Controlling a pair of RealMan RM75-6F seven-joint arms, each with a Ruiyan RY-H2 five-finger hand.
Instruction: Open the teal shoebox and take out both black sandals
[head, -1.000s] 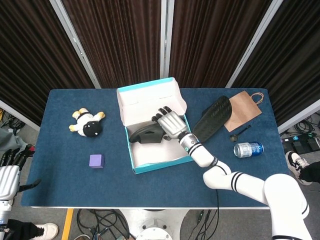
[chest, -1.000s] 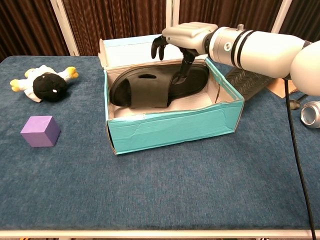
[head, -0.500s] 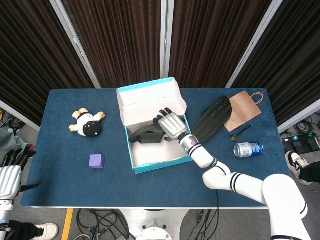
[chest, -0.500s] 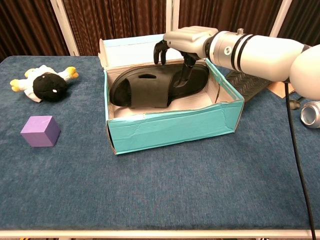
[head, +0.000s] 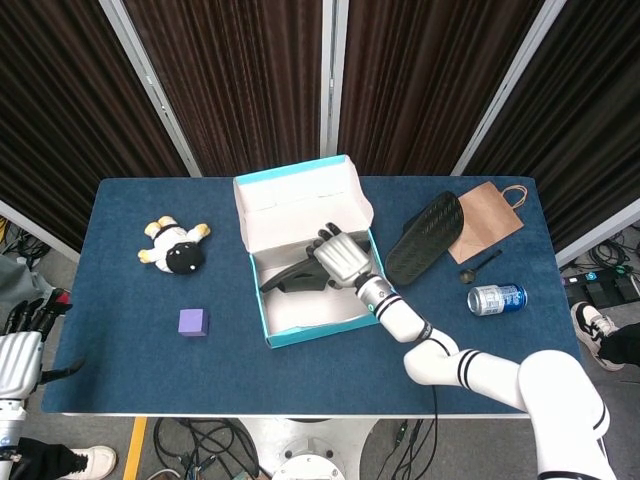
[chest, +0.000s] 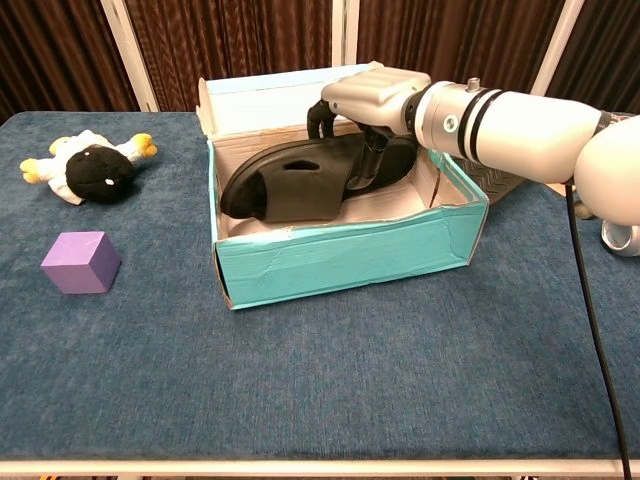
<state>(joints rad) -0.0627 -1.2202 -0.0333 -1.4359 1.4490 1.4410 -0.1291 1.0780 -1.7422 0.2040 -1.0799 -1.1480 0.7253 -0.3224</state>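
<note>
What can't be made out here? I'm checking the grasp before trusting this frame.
- Right hand on the sandal in the shoebox: fingertips are behind the sandal in chest view, under the palm in head view, so grip is unclear.
- Left hand: cut off by the frame edge in head view.
- Soda can label: too small.

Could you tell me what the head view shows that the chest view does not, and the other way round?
Only the head view shows the left hand beyond the table's edge, the brown paper bag and the whole second black sandal lying on the table. Only the chest view shows the shoebox's creased teal front wall and the right hand's fingers curled around the boxed sandal. Both show the right hand, the plush toy and the purple cube.
</note>
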